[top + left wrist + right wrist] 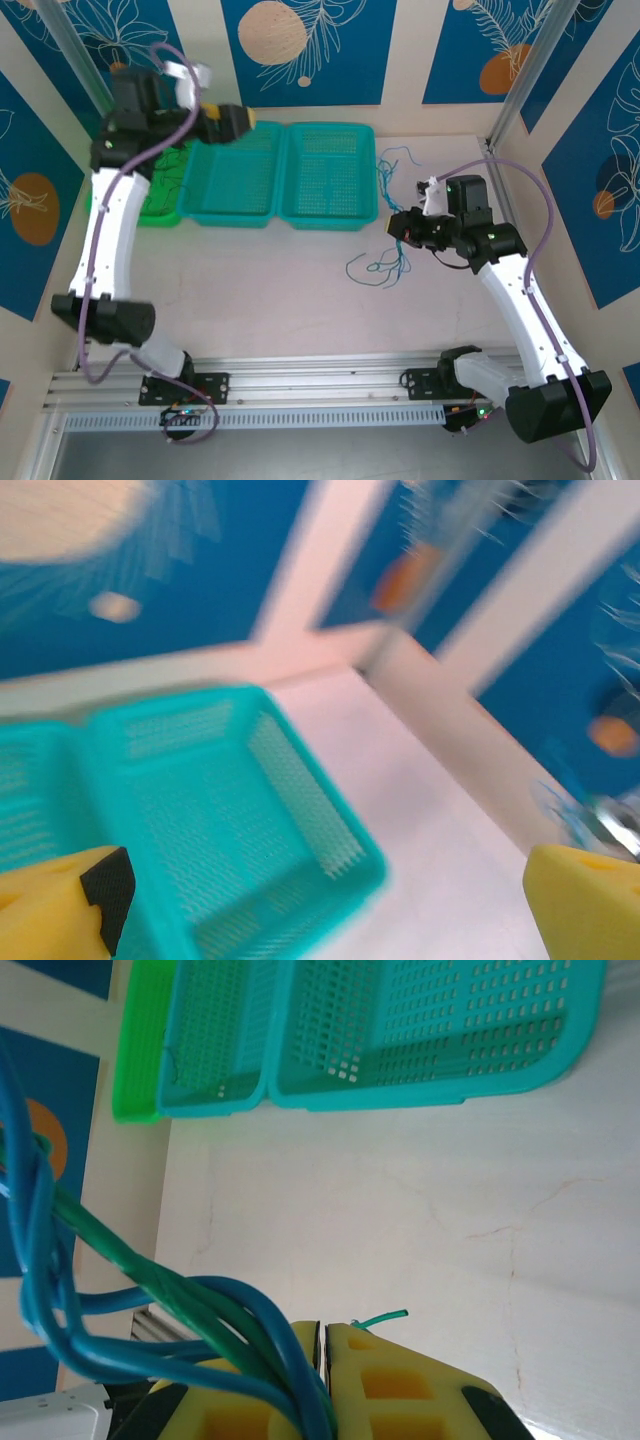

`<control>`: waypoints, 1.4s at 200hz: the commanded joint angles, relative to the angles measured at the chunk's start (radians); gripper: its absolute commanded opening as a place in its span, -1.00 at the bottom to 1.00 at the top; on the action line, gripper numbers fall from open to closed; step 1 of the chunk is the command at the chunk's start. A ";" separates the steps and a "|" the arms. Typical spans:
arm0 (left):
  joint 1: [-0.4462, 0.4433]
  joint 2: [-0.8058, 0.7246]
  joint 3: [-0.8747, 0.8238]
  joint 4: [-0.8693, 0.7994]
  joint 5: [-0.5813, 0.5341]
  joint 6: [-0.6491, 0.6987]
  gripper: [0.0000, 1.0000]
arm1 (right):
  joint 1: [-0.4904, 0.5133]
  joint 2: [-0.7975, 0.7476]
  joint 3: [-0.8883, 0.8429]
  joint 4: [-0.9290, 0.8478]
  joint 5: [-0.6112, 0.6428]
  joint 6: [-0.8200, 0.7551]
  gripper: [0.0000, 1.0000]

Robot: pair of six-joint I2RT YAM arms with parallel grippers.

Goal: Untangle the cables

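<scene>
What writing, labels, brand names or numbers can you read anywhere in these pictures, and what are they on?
No readable text anywhere.
Blue wall panels: only leaf and circle patterns, no letters.
Teal baskets: plain mesh, no label.
Cables: no tags or printing.
Right arm and left arm: no marking I can make out at this size.
The left wrist view is motion-blurred, so nothing is legible there.

cables point(110, 1247): blue, green | baskets point(330, 175): teal mesh | right tool pads point(400, 1390): yellow

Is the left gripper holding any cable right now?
No, the left gripper has its yellow fingers wide apart with nothing between them, above the teal basket.
</scene>
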 commanded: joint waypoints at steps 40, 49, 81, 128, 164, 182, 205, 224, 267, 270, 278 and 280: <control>-0.259 -0.250 -0.617 0.583 -0.080 -0.347 0.95 | 0.108 0.036 -0.013 0.008 0.058 -0.024 -1.00; -0.310 -0.259 -0.675 0.638 -0.130 -0.397 0.90 | 0.131 0.045 -0.011 0.003 0.112 -0.007 -1.00; -0.430 -0.222 -0.748 0.737 -0.252 -0.422 0.58 | 0.200 0.090 0.005 -0.003 0.190 0.008 -1.00; -0.509 -0.109 -0.743 0.823 -0.229 -0.468 0.29 | 0.269 0.130 0.026 -0.007 0.249 0.012 -1.00; -0.522 -0.061 -0.732 0.843 -0.264 -0.477 -0.30 | 0.302 0.143 0.035 0.003 0.232 -0.006 -1.00; -0.521 -0.050 -0.726 0.822 -0.287 -0.468 -0.80 | 0.309 0.139 0.031 0.001 0.258 0.004 -1.00; -0.519 -0.070 -0.747 0.806 -0.329 -0.447 -1.00 | 0.298 0.115 -0.012 -0.001 0.369 0.055 -1.00; -0.503 -0.121 -0.784 0.776 -0.398 -0.413 -1.00 | 0.229 0.052 -0.152 0.033 0.460 0.157 -1.00; -0.527 -0.072 -0.841 0.856 -0.224 -0.365 -1.00 | 0.140 -0.020 -0.386 0.206 0.129 0.105 -0.25; -0.532 -0.064 -0.845 0.862 -0.214 -0.358 -1.00 | 0.138 -0.019 -0.372 0.186 0.120 0.084 -0.22; -0.548 -0.044 -0.861 0.878 -0.200 -0.339 -1.00 | 0.133 -0.008 -0.325 0.122 0.116 0.041 -0.17; -0.551 -0.039 -0.866 0.883 -0.200 -0.336 -1.00 | 0.129 -0.008 -0.312 0.106 0.116 0.031 -0.16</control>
